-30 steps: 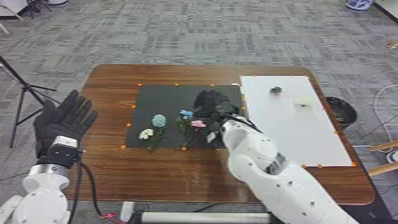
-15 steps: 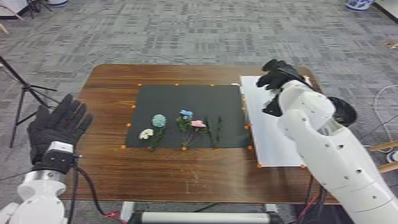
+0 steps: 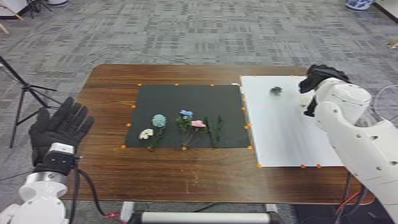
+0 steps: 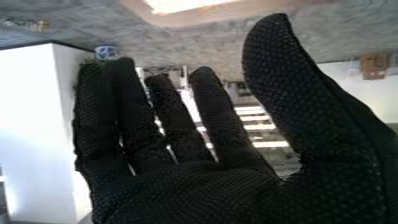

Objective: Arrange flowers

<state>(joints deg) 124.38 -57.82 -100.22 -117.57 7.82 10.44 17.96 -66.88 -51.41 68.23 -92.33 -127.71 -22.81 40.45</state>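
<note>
In the head view my right hand (image 3: 323,76) is over the far right corner of the white board (image 3: 280,135), holding nothing. The right wrist view shows that same hand (image 4: 191,192) with straight, spread fingers. My left hand (image 3: 60,127) is held up and open beside the table's left edge. On the black mat (image 3: 178,97) are a white flower (image 3: 146,134), a light-teal flower (image 3: 159,120), a blue flower (image 3: 186,114) and a pink flower (image 3: 197,123), with green stems (image 3: 218,131) at their right. A small dark flower (image 3: 276,90) is on the white board.
Orange markers line the mat and the board. The brown table (image 3: 160,175) extends in front of both. A tripod (image 3: 27,87) stands on the floor left of the table. My right forearm crosses the table's right edge.
My right hand has gone from the mat across the white board to its far right corner, uncovering the stems and then the small dark flower. My left hand has barely shifted.
</note>
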